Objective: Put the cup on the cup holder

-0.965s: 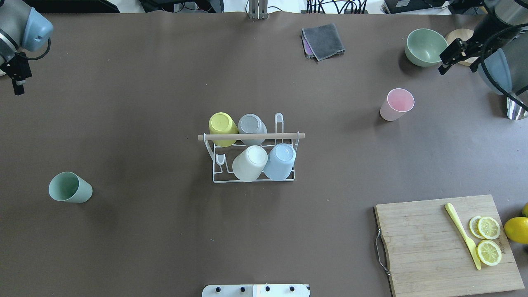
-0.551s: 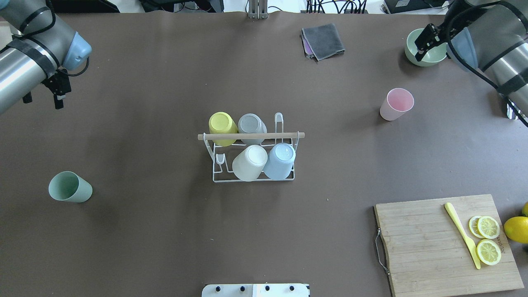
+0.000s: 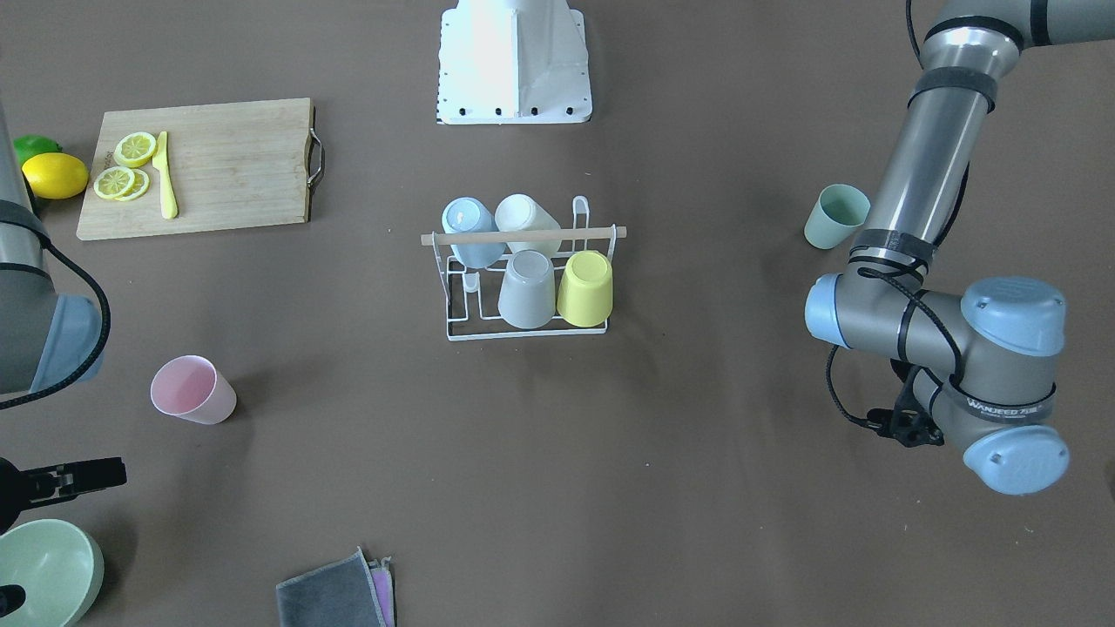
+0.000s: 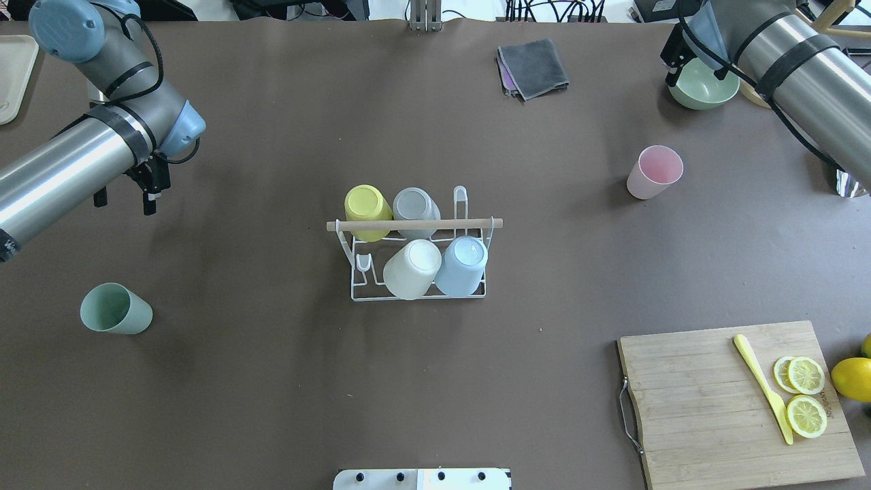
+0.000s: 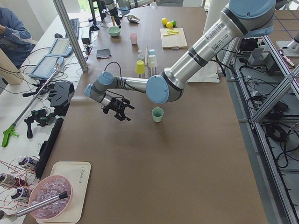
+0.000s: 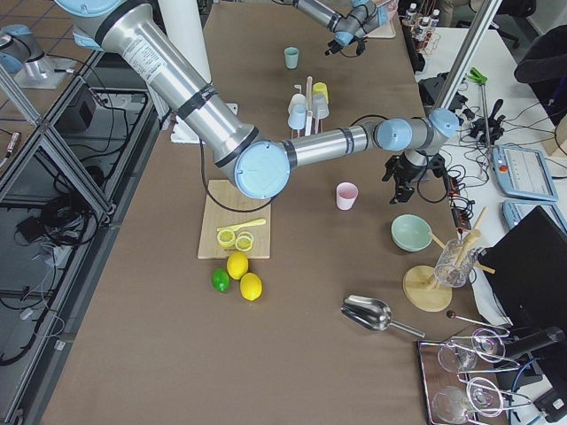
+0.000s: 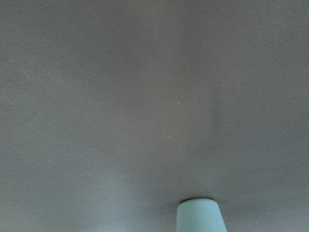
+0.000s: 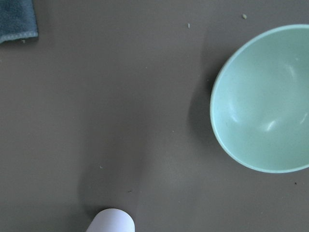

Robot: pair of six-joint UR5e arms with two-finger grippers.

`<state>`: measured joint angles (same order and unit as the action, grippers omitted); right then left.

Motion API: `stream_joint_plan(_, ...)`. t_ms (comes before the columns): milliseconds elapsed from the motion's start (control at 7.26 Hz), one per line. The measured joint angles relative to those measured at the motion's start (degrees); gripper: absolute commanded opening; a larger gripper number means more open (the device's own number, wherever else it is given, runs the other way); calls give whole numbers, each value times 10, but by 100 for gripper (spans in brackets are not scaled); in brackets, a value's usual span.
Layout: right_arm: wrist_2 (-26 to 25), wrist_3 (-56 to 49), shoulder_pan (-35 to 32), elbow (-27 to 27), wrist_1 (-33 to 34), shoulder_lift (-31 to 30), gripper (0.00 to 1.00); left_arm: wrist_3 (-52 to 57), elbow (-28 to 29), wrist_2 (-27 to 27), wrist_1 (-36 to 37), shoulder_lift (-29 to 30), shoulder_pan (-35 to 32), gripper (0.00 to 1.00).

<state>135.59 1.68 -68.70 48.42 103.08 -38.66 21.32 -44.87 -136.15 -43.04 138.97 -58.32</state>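
Note:
The white wire cup holder (image 4: 418, 294) with a wooden rod (image 4: 415, 224) stands mid-table and carries yellow, grey, white and blue cups upside down. A green cup (image 4: 116, 309) stands upright at the front left, also low in the left wrist view (image 7: 200, 215). A pink cup (image 4: 654, 171) stands at the right, also seen in the right wrist view (image 8: 112, 221). My left gripper (image 4: 124, 199) is open and empty, well behind the green cup. My right gripper (image 3: 61, 487) is open and empty, by the green bowl (image 4: 704, 85), behind the pink cup.
A grey cloth (image 4: 533, 68) lies at the back. A wooden cutting board (image 4: 708, 408) with a yellow knife (image 4: 762, 388) and lemon slices (image 4: 806, 395) lies at the front right, with a whole lemon (image 4: 852, 379) beside it.
Both arms have swung inward. The left gripper moved right and toward the front. The right gripper moved left to the green bowl's far-left rim. No cup has moved.

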Motion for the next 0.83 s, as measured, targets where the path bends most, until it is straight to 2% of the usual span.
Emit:
stream_joint_plan(276, 0, -40, 5, -88, 42, 58, 100, 21, 9, -14, 47, 7, 4, 97)
stream_joint_plan(827, -25, -71, 44, -214, 69, 122, 100, 37, 0, -22, 124, 22, 29, 97)
